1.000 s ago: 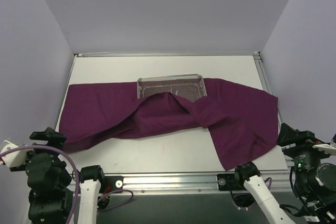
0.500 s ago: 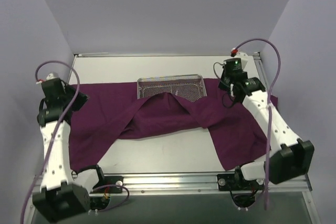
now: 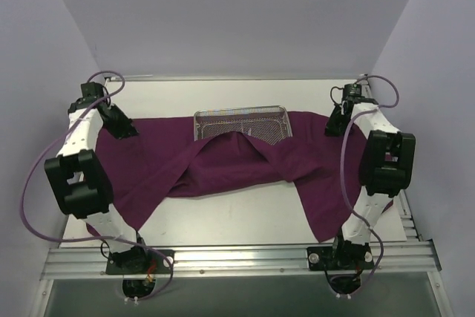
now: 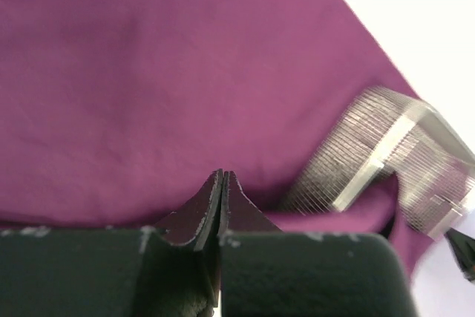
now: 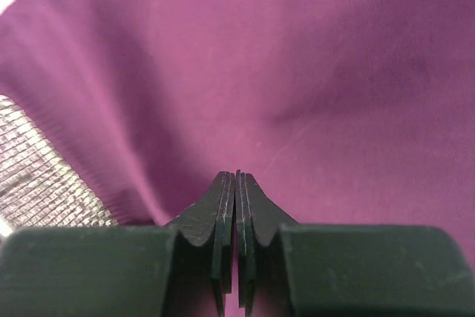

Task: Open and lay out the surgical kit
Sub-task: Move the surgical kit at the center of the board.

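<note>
The surgical kit lies across the white table as a dark purple cloth (image 3: pixel 223 165), partly draped over a silver wire-mesh tray (image 3: pixel 241 118) at the middle back. My left gripper (image 3: pixel 125 129) is over the cloth's far left part, and my right gripper (image 3: pixel 335 127) is over its far right part. In the left wrist view the left gripper (image 4: pixel 223 176) is shut, with the cloth (image 4: pixel 148 72) beyond its tips and the tray (image 4: pixel 371 154) to the right. In the right wrist view the right gripper (image 5: pixel 235 176) is shut over the cloth (image 5: pixel 312 72), and the tray (image 5: pixel 37 176) sits at the left. No fabric shows between either pair of jaws.
A metal rail (image 3: pixel 237 259) runs along the near table edge by both arm bases. Purple cables (image 3: pixel 30 183) loop off each arm. Pale walls close in the left, right and back sides. A cloth corner (image 3: pixel 330 220) reaches toward the near right.
Both arms swung up from the near corners and out to the far left and far right ends of the cloth. Both grippers closed. The cloth's left part has spread toward the near left table edge; the tray has not moved.
</note>
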You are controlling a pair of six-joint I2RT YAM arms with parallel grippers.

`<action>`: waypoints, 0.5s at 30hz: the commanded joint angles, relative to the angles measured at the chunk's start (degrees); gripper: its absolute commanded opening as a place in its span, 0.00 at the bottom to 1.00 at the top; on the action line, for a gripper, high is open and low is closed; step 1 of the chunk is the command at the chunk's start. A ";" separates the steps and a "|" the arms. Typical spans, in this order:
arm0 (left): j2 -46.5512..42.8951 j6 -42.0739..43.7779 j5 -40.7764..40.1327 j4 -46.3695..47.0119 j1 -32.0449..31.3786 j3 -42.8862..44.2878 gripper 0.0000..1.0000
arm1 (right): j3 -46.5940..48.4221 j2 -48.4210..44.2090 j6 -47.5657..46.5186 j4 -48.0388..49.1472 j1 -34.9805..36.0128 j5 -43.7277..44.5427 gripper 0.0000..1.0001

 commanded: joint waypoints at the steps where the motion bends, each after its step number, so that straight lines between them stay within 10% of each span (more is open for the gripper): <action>1: 5.42 3.15 -5.17 -5.48 -0.75 3.52 0.02 | 4.31 2.21 -2.02 -2.97 -0.37 -0.83 0.00; 15: 25.01 3.06 -10.98 -8.72 -1.45 13.27 0.02 | 11.60 15.93 -5.89 -4.73 -0.90 4.27 0.00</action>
